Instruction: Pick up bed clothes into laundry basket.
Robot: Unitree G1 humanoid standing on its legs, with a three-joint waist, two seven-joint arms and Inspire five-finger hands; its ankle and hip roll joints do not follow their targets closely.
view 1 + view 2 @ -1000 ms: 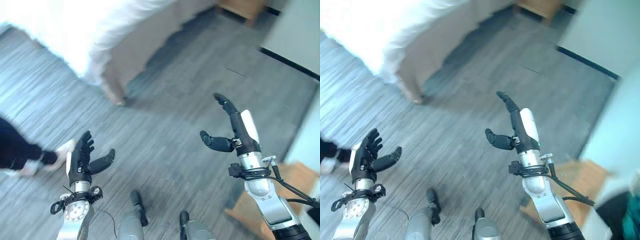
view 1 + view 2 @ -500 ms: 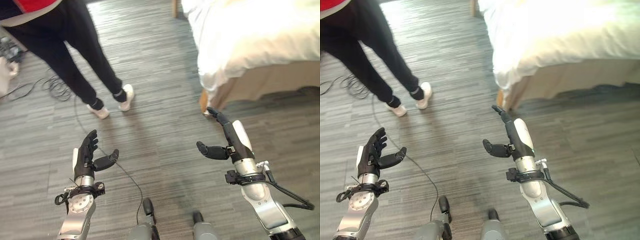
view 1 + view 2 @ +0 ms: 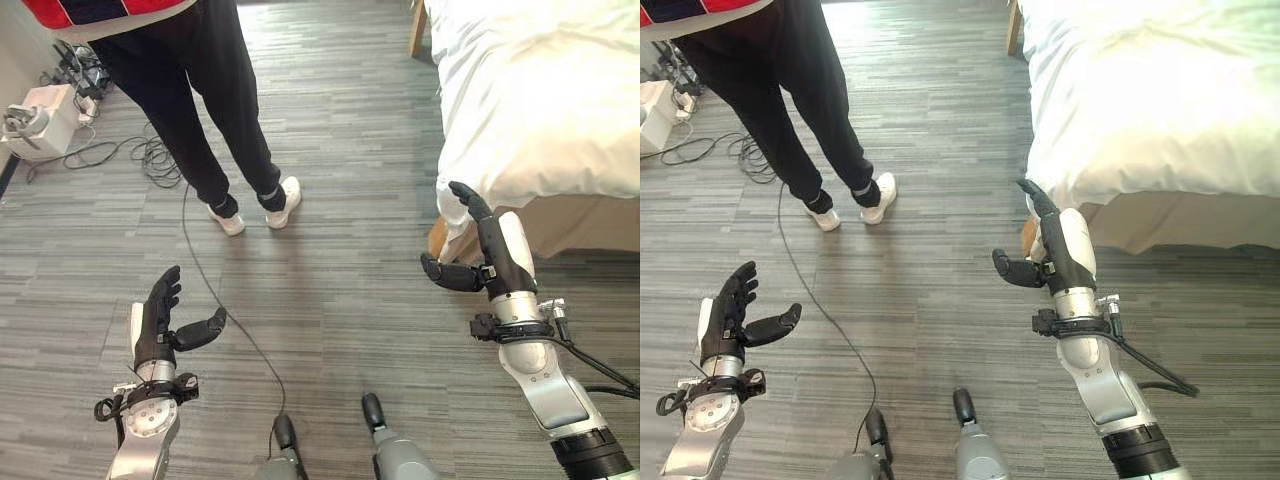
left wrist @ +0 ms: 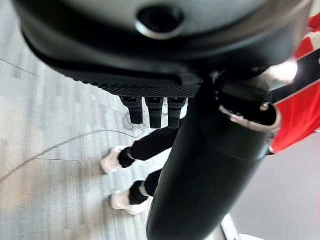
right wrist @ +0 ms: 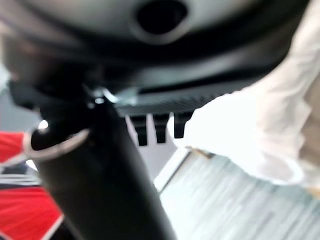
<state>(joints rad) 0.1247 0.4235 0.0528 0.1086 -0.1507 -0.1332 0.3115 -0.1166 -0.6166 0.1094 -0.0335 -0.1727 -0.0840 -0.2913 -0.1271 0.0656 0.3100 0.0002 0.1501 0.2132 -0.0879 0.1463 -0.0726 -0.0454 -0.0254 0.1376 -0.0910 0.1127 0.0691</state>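
Both hands hung over the grey floor [image 3: 330, 250], fingers straight, thumbs out, holding nothing: the left hand [image 3: 156, 326] low on the left, the right hand [image 3: 487, 254] just before the bed's [image 3: 590, 225] corner. White bedclothes [image 3: 540, 90] lay on the bed. A person [image 3: 190, 90] stood nearby. No writing was legible.

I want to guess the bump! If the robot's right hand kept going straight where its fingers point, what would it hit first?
Probably the white bedding hanging over the bed's corner: the open right hand points up at it, though depth is unclear.
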